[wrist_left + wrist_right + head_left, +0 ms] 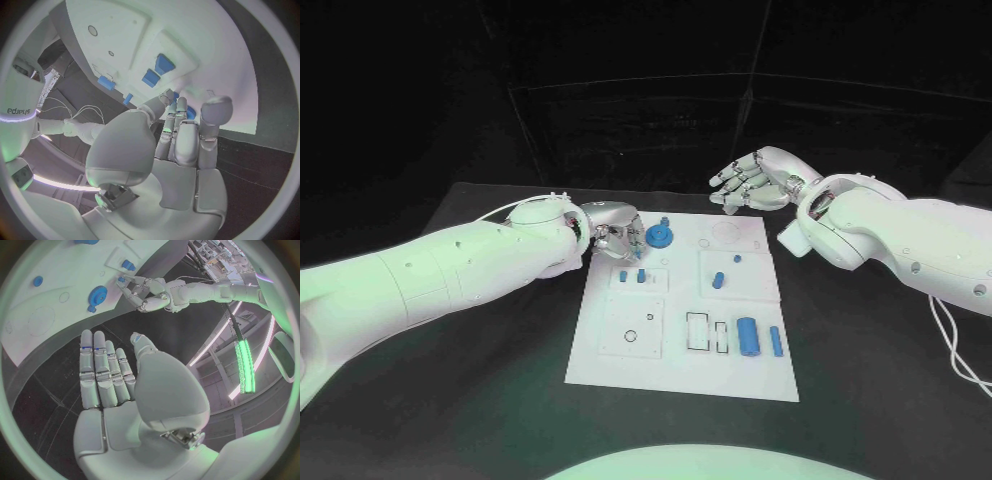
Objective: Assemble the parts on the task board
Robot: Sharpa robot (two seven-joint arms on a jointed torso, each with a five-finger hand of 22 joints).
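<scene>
The white task board (pixel 678 345) lies in the middle of the black table. A round blue gear-like part (pixel 659 237) sits at its far left corner, also seen in the right wrist view (pixel 97 295). My left hand (pixel 609 240) hovers just left of that part, fingers reaching toward it with a small gap; a small blue piece is held at the fingertips (pixel 139 291). In the left wrist view the fingers (pixel 180 125) point at the board, with blue showing past their tips. My right hand (pixel 759 180) is raised beyond the board's far edge, with straight, empty fingers (pixel 103 365).
Two small blue blocks (pixel 633 275) lie on the board near the left hand. Small blue pieces (pixel 718 279) sit mid-board, and two long blue parts (pixel 749 336) lie at the near right beside rectangular slots (pixel 697 332). Black table surrounds the board.
</scene>
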